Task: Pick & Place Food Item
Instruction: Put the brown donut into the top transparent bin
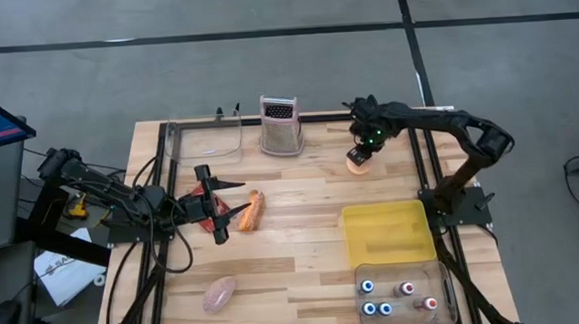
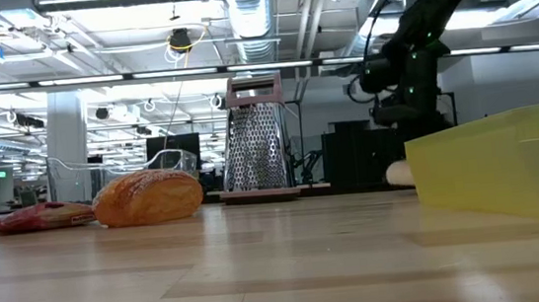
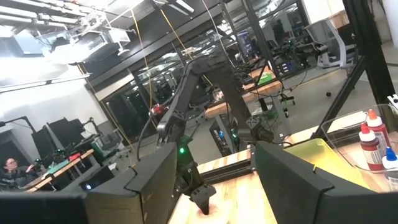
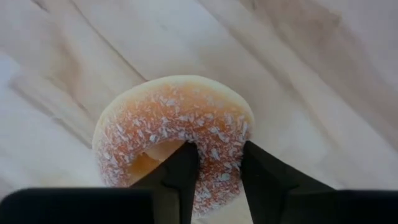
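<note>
Your right gripper (image 4: pixel 214 177) is straight above the sugared doughnut (image 4: pixel 177 134), pinching one side of its ring: one finger in the hole, the other outside the rim. The doughnut lies flat at the table's (image 1: pixel 305 270) far right. The yellow bin (image 1: pixel 387 231) sits nearer you, right side. The left gripper (image 1: pixel 217 207) waits half-open high above the table.

You're in robotics lab or open industrial workspace. Wooden table (image 1: pixel 304 251) on black aluminium framing, bare grey concrete floor (image 1: pixel 265 64) with taped lines. Exposed ceiling ducts (image 2: pixel 256 13) and pipes, hanging lights, glass partitions. More benches, monitors, office chair (image 3: pixel 329 46), seated person (image 3: pixel 11 167) beyond. Second dark arm (image 3: pixel 193 112) on frame.
</note>
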Robot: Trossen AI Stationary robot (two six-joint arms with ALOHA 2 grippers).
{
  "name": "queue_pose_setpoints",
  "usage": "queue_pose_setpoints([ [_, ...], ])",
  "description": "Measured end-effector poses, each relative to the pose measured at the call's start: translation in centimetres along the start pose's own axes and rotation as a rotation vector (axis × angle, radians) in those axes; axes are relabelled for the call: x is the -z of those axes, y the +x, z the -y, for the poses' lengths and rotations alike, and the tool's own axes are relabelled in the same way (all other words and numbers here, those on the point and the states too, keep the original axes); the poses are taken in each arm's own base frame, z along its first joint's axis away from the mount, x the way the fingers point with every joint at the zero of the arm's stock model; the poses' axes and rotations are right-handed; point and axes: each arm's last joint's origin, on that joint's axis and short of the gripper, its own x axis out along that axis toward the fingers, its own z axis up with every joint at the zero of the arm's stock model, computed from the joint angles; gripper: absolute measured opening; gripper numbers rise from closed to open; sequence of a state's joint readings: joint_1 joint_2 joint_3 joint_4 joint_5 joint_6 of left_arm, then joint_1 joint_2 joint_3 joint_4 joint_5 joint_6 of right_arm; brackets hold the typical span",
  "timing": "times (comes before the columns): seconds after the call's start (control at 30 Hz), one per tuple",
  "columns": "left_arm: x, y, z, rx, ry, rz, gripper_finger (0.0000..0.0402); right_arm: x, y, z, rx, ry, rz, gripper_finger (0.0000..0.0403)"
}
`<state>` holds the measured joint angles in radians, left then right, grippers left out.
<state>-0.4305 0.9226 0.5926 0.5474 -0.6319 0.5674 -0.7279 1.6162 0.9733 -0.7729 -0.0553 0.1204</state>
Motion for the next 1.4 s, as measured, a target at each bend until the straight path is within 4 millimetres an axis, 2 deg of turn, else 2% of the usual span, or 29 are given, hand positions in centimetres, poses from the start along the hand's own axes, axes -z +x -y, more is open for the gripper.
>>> queue_pose_setpoints([
  [0.23, 0.0, 0.0, 0.0, -0.002, -0.006, 0.002, 0.0213, 1.1, -4.4, -0.9, -0.024, 0.001, 0.153, 0.0103],
  [0.5, 0.5, 0.6, -0.6, -0.046, -0.083, -0.016, 0.0213, 4.4, -10.4, -4.7, -0.067, -0.118, 0.414, 0.0102],
  [0.67, 1.9, 2.5, -1.9, -0.118, -0.196, -0.026, 0.0215, 7.2, -13.3, -7.7, -0.019, -0.243, 0.608, 0.0102],
  [0.9, 5.1, 6.7, -3.7, -0.012, -0.426, 0.001, 0.0259, 9.4, -16.6, -12.2, 0.017, -0.38, 0.78, 0.0102],
  [1.03, 6.4, 10.2, -4.5, 0.037, -0.528, -0.026, 0.0287, 9.7, -17.7, -15.0, 0.046, -0.472, 0.823, 0.0102],
  [1.13, 6.9, 12.6, -4.4, 0.088, -0.56, -0.025, 0.0296, 9.6, -17.7, -16.8, 0.103, -0.548, 0.832, 0.0102],
  [1.4, 7.9, 16.2, -3.6, 0.089, -0.574, -0.062, 0.0297, 8.6, -17.5, -19.8, 0.272, -0.688, 0.83, 0.0102],
])
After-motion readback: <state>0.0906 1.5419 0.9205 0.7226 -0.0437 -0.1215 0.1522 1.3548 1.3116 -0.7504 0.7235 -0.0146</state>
